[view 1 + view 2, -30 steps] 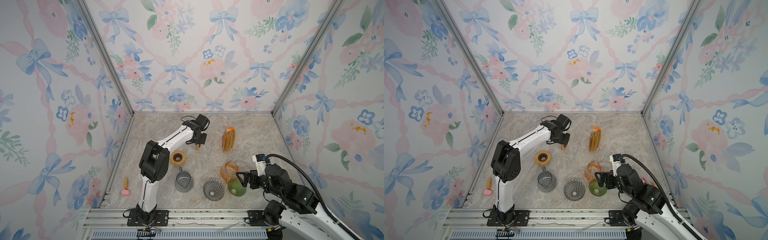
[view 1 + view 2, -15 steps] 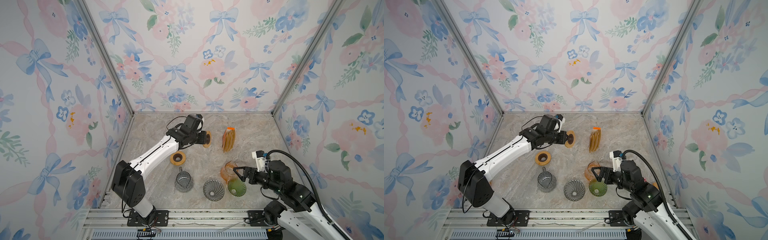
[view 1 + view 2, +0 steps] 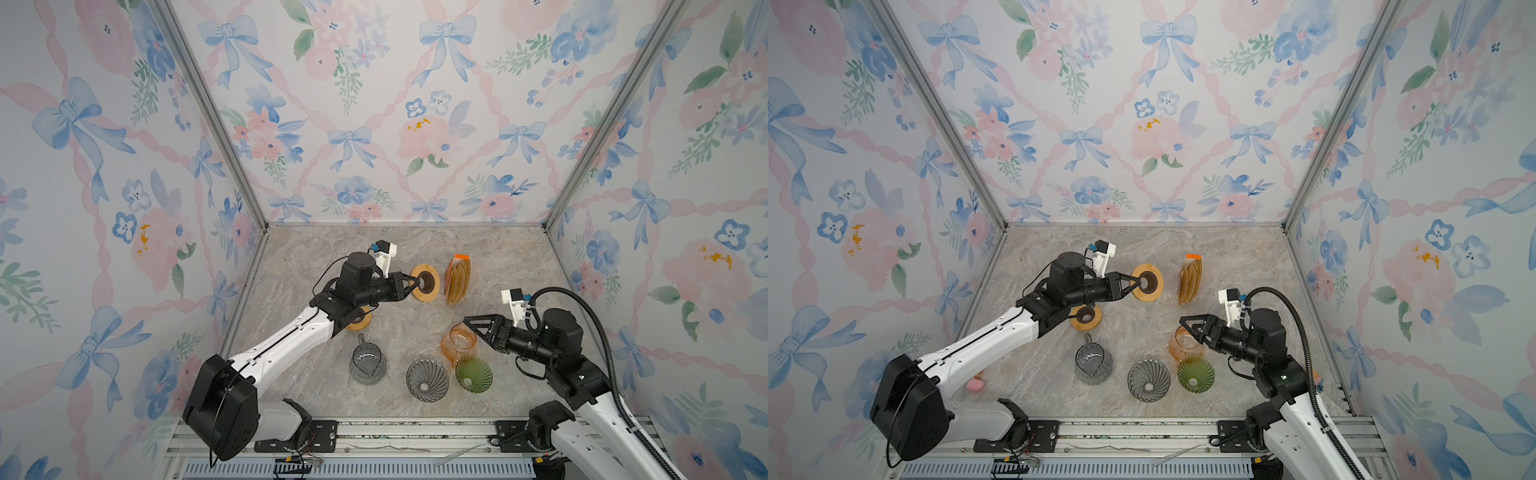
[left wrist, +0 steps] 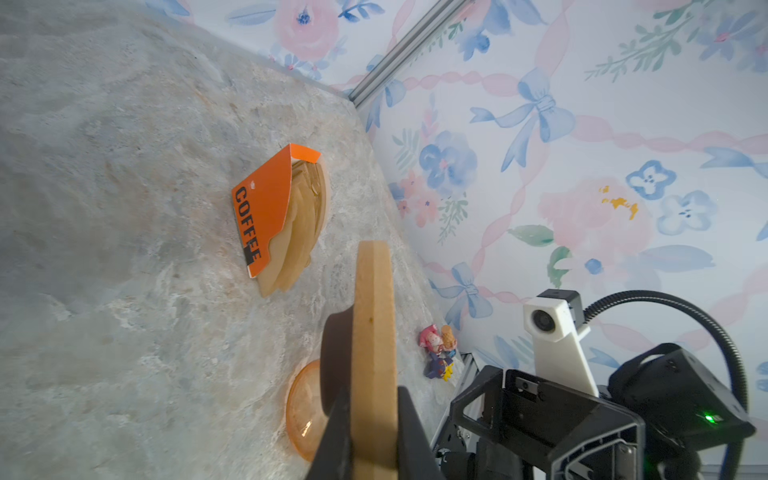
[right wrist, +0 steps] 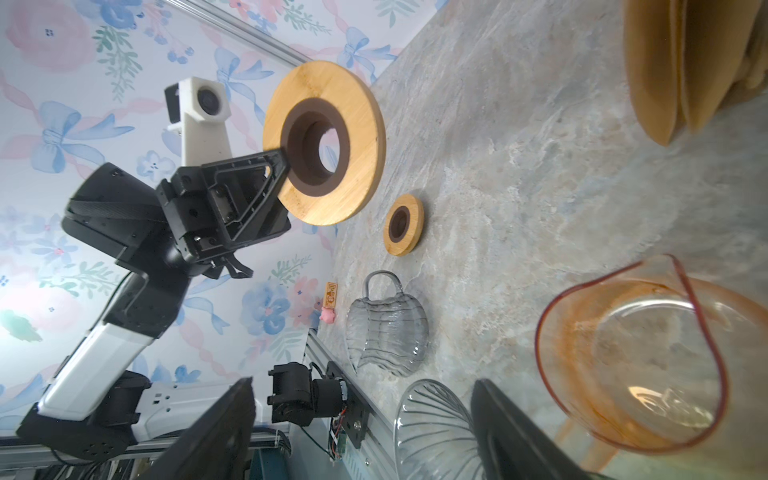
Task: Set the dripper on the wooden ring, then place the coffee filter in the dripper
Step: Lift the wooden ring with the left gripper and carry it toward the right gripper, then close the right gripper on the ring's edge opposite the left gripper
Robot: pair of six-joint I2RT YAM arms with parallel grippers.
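Observation:
The coffee filter pack (image 3: 457,278), brown papers in an orange sleeve, stands at the back of the table (image 4: 282,216) (image 5: 685,62). A clear ribbed dripper (image 3: 427,379) (image 5: 436,432) and a green dripper (image 3: 473,374) sit near the front. My left gripper (image 3: 415,282) (image 4: 374,432) is shut on a wooden ring (image 3: 424,282) (image 5: 328,141), held on edge above the table, left of the filters. My right gripper (image 3: 471,328) (image 5: 365,415) hangs open and empty over the orange glass carafe (image 3: 459,340).
A second wooden ring (image 3: 359,320) lies under the left arm. A clear glass pitcher (image 3: 368,361) stands left of the clear dripper. Small toys lie by the left wall (image 3: 974,384) and right wall (image 4: 438,353). Patterned walls close in three sides.
My left arm has lifted and turned the wooden ring. My right gripper has moved from beside the green dripper to the orange carafe, its jaws narrowing a little.

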